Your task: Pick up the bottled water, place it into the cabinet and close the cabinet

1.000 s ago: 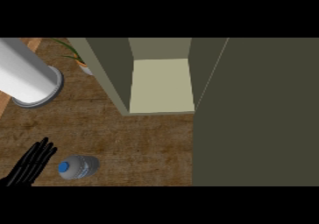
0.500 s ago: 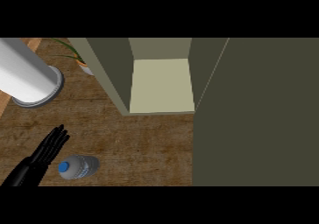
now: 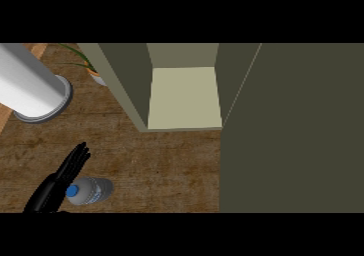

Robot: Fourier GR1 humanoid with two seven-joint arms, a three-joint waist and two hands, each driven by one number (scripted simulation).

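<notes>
One bottled water [image 3: 90, 190] at lower left on the counter [image 3: 163, 165], upright, blue cap toward the camera, long axis vertical. One left robot hand [image 3: 61, 177] just beside it, fingers straight and together, pointing to upper right. One cabinet [image 3: 181, 95], open, upper centre. One white cylinder [image 3: 26, 85] upper left.
</notes>
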